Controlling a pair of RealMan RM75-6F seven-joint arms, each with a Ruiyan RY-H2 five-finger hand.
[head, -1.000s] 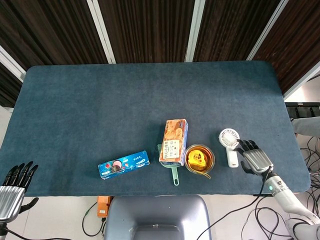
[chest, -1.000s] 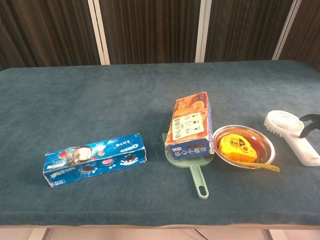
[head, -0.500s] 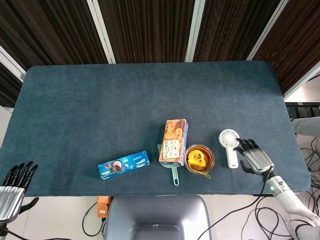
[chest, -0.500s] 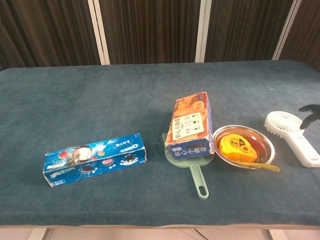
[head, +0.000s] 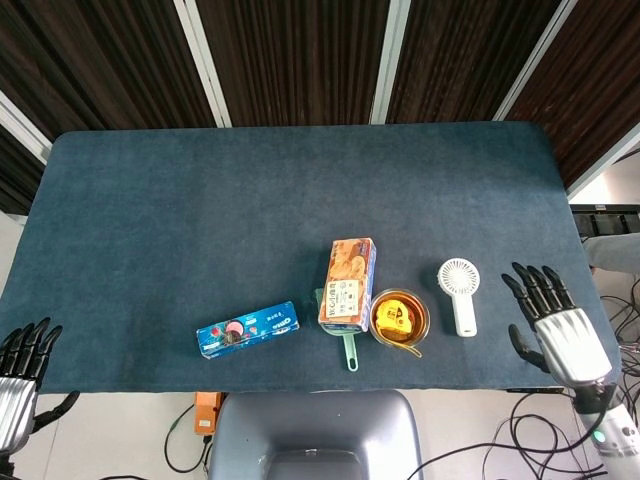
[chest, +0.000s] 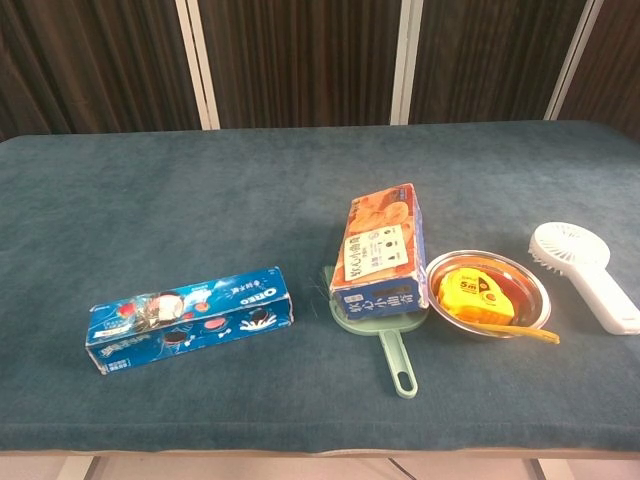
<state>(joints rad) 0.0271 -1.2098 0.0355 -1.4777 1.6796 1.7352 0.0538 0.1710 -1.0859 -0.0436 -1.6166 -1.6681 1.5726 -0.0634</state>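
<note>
My right hand (head: 560, 325) is hovering by the table's (head: 200, 200) front right corner, fingers spread apart w/ nothing in them. It's showing only in the head view; the chest view isn't catching it. Nearest thing to it is the small white fan (head: 459, 292), lying flat on the table near the front edge, round head pointing toward the far edge, handle toward the front. Hand & fan aren't touching; there's bare table between them.

My left hand (head: 20, 365) is hovering at the front left corner, partly over the table, fingers apart & holding nothing. It's well apart from everything on the table.

Just beside the fan, toward the left edge, a metal bowl (head: 399, 316) is holding a yellow tape measure (head: 395, 314); a bit of yellow tape is sticking out over the rim at the front. Next over, a biscuit box (head: 349, 283) is lying w/ its front end resting on a green paddle-shaped thing (head: 347, 345), whose handle is pointing at the front edge. Can't tell exactly what that green thing is. Further toward the left edge, a blue cookie box (head: 248, 329) is lying on its side, slightly angled, apart from the rest.
</note>
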